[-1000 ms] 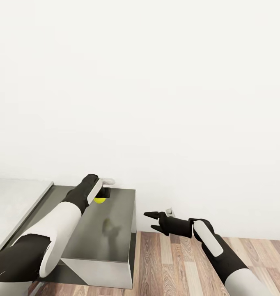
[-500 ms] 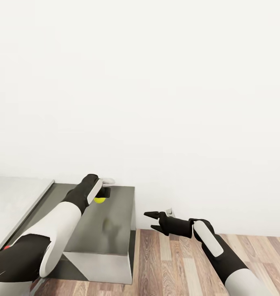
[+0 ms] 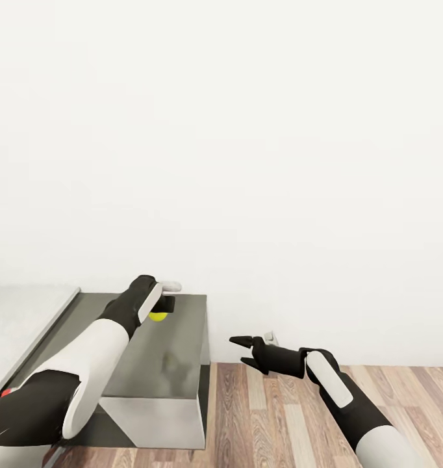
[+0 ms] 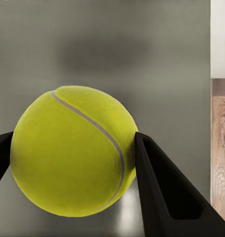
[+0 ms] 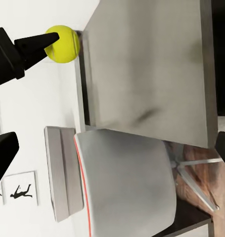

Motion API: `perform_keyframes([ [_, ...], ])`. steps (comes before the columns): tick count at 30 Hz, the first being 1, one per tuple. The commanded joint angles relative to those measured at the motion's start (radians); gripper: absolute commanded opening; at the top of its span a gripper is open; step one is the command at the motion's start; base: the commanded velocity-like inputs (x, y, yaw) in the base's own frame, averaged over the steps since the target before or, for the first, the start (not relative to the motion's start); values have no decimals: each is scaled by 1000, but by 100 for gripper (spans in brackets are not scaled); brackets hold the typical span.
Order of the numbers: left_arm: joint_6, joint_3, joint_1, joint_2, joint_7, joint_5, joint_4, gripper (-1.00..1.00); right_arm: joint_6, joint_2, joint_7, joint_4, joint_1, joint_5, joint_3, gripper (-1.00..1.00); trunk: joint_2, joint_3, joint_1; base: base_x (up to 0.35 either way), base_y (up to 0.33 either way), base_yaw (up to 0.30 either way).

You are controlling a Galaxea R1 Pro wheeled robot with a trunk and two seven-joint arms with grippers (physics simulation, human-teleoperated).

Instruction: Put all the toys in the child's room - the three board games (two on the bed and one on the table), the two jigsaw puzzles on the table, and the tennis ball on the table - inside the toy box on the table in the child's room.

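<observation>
My left gripper [image 3: 164, 307] is shut on the yellow tennis ball [image 3: 158, 316] and holds it a little above the dark grey lower section of the table [image 3: 163, 383]. In the left wrist view the tennis ball [image 4: 72, 150] sits squeezed between the two black fingers [image 4: 157, 187]. My right gripper [image 3: 243, 349] hangs open over the wood floor, to the right of the table's end, with nothing in it. In the right wrist view the tennis ball [image 5: 63, 43] shows just past one fingertip [image 5: 43, 40]. The toy box, board games and jigsaw puzzles are out of view.
A white wall [image 3: 247, 162] stands close behind the table. The pale grey table top [image 3: 20, 312] joins on at the left. A grey chair with a red rim [image 5: 122, 182] stands by the table. Wood-plank floor [image 3: 273, 416] lies open to the right.
The whole view has drifted slightly, so the table's end sits a little further left. Both arms keep their pose, and the left gripper still holds the ball.
</observation>
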Motion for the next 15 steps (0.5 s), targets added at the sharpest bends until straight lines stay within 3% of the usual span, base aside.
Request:
perform_keyframes([
  [1, 4, -5, -1, 1, 4, 7, -1, -100, 0, 0, 8, 1, -1, 6, 2, 100, -2, -2, 1, -4, 0, -20],
  [3, 4, -5, -1, 1, 4, 7, -1, -100, 0, 1, 10, 1, -1, 5, 3, 100, -2, -1, 1, -2, 0, -11],
  [8, 14, -5, 1, -27, 24, 17, -10, -100, -29, -14, 38, 30, 28, -20, -25, 100, -2, -1, 1, 0, 0, 0],
  [11, 14, 5, 2, -44, 22, 17, -9, -100, -46, -4, 55, 42, 44, -27, -42, 100, -2, -1, 1, 0, 0, 0],
  [15, 14, 28, 3, -43, 21, 18, -9, -100, -69, 4, 56, 45, 47, -28, -65, 100, -2, -1, 1, 0, 0, 0],
])
